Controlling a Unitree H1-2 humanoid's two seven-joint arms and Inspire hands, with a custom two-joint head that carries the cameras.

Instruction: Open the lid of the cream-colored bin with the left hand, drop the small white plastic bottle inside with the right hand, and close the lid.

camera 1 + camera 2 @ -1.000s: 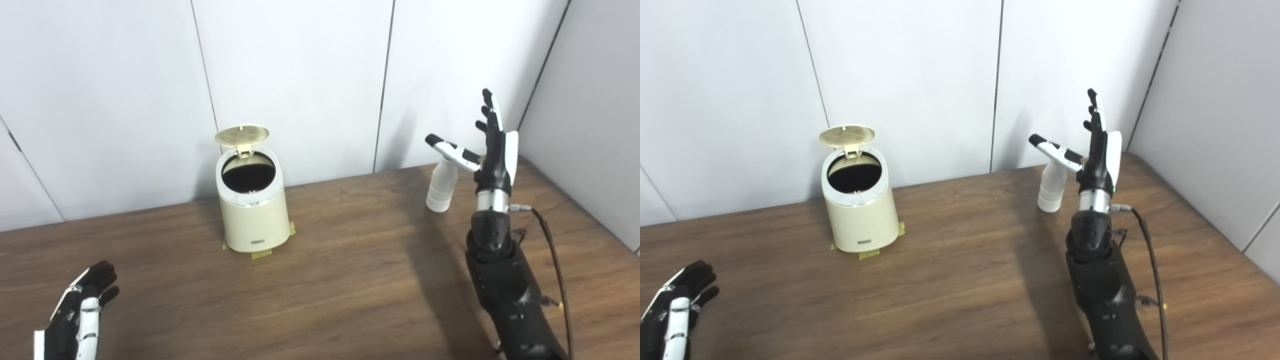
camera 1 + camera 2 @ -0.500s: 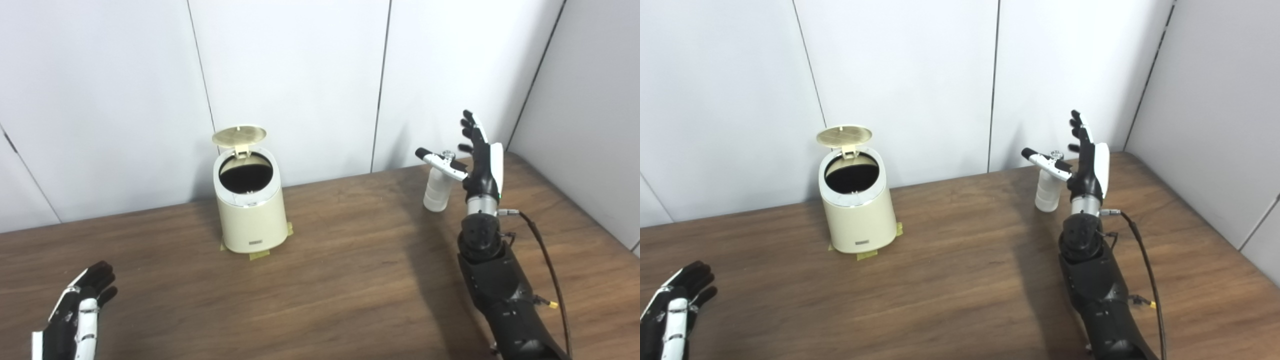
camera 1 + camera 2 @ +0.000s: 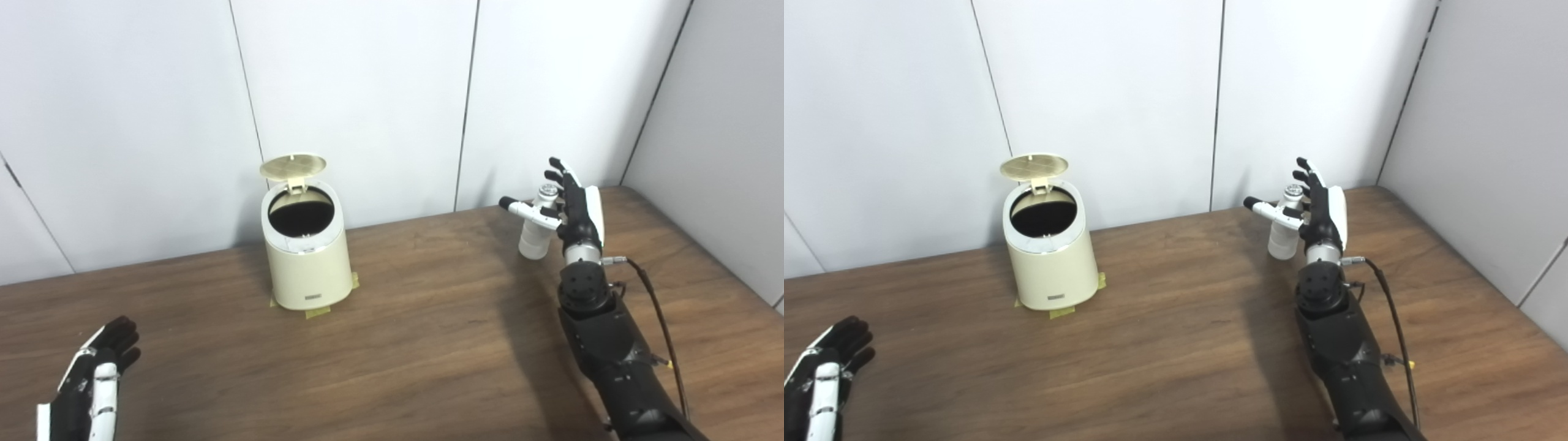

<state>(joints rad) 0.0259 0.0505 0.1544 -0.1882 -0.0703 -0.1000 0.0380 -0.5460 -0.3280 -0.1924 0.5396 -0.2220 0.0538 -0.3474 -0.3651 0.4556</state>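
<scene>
On the far right of the table point(image 3: 429, 343), in the left eye view, we are looking at a small white bottle point(image 3: 536, 236) standing upright. Our right hand point(image 3: 572, 205) is hovering beside it, fingers spread, thumb reaching across its neck, not gripping. The bin point(image 3: 306, 248) is standing well apart to the left, its lid point(image 3: 294, 165) already up.

From the right eye view, our left hand point(image 3: 824, 373) is resting open at the near left corner, holding nothing. We are judging the bottle light, stiff, smooth and easy to tip, so we are favouring a grip around its wide lower body.
</scene>
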